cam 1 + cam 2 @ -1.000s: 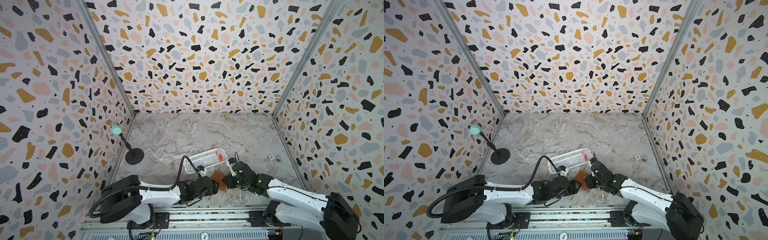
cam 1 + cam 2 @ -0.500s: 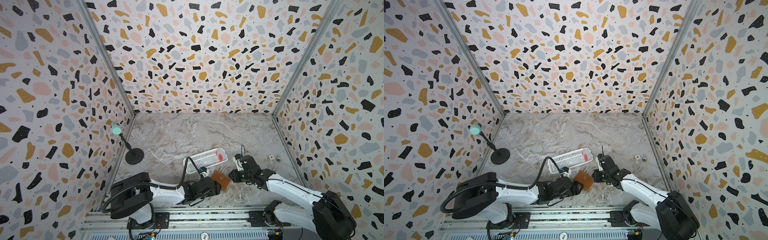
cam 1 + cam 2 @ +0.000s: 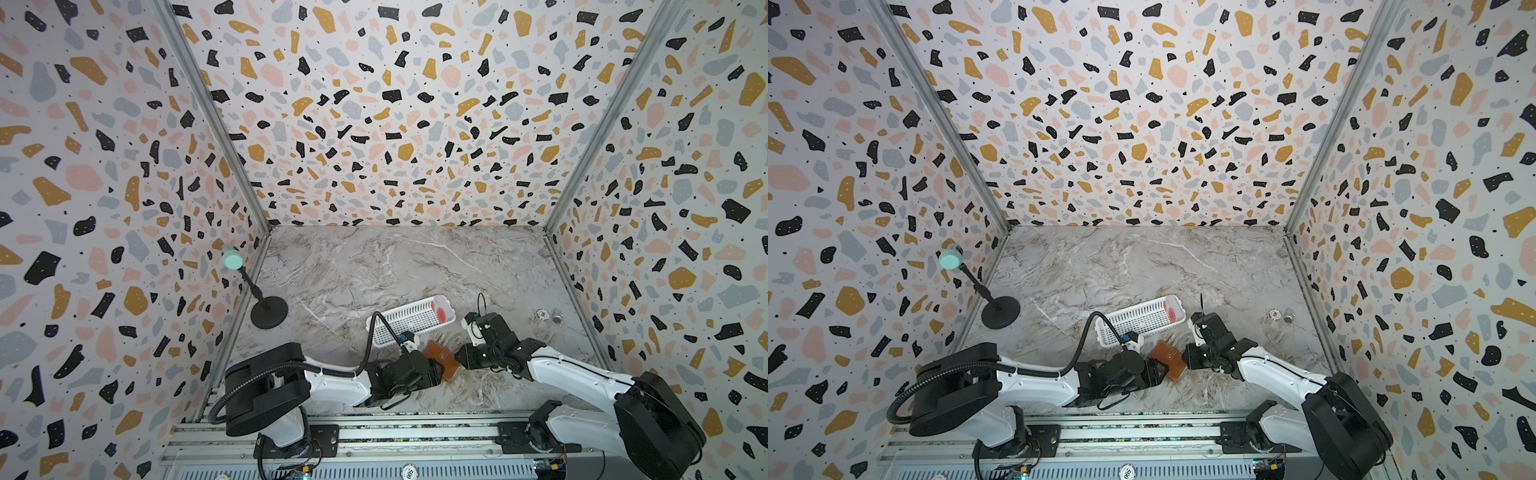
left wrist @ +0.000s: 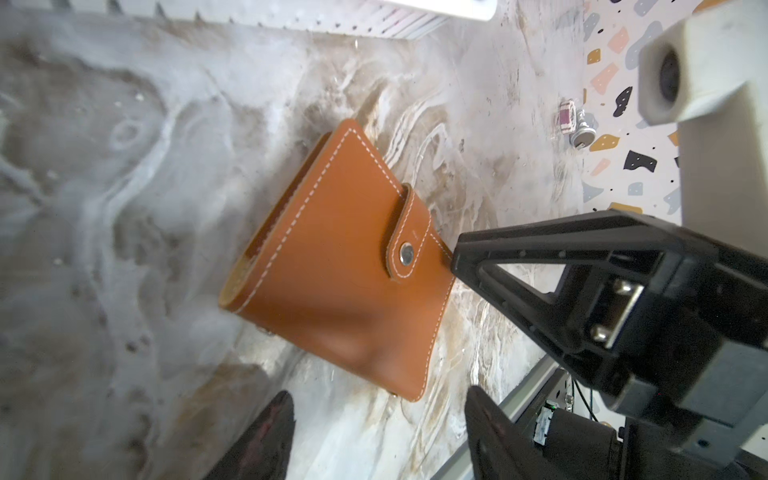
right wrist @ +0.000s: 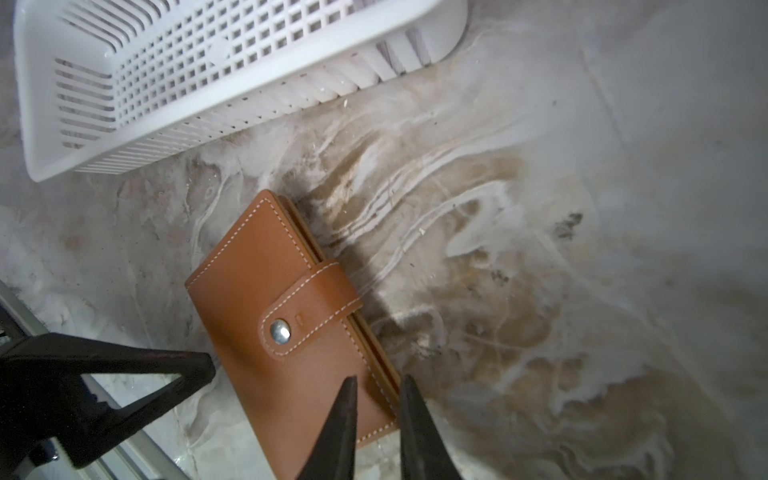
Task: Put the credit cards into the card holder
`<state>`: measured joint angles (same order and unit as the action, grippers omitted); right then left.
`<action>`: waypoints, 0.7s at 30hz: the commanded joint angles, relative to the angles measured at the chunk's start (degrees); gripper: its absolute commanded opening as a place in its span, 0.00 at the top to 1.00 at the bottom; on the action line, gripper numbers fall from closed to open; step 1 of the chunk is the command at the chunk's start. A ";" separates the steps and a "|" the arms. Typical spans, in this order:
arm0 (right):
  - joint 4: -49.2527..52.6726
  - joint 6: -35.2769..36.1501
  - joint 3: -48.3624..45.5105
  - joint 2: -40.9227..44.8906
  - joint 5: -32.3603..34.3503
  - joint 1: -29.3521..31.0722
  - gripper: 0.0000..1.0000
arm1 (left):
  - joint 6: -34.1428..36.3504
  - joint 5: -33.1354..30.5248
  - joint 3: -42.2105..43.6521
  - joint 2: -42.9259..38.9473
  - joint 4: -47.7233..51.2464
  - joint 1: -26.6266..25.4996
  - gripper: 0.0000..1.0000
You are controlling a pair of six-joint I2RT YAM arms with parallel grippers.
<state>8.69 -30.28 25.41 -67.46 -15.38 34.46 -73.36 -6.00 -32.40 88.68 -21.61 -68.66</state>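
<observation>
White basket (image 3: pixel 399 324) holds credit cards (image 3: pixel 441 309); card holder (image 4: pixel 345 266) snapped shut (left gripper (image 4: pixel 377 392) apart, right gripper (image 5: pixel 378 378): cannot tell).

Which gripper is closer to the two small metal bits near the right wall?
Right. The right gripper sits at the card holder's right edge, the side toward the metal bits. The left gripper is at the holder's left side, so farther from them.
</observation>
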 commanded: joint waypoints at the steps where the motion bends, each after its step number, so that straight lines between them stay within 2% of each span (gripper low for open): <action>1: -0.17 0.80 -0.70 0.35 -0.60 -0.09 0.80 | -0.55 1.02 0.63 0.35 -2.50 0.72 0.33; 7: -0.30 0.07 -1.26 0.70 -0.49 1.34 0.81 | -1.06 2.28 2.14 0.35 -4.75 1.76 0.34; 13: -0.92 -2.33 -1.90 1.32 0.67 5.25 0.82 | -1.13 3.07 2.99 0.35 -5.55 2.44 0.34; 21: -1.26 -5.06 -2.18 1.84 1.76 11.08 0.83 | -2.71 4.90 8.42 -0.48 -13.50 3.51 0.36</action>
<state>7.60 -33.95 23.59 -67.00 -14.55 44.16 -75.31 -2.39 -26.20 88.66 -30.94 -65.73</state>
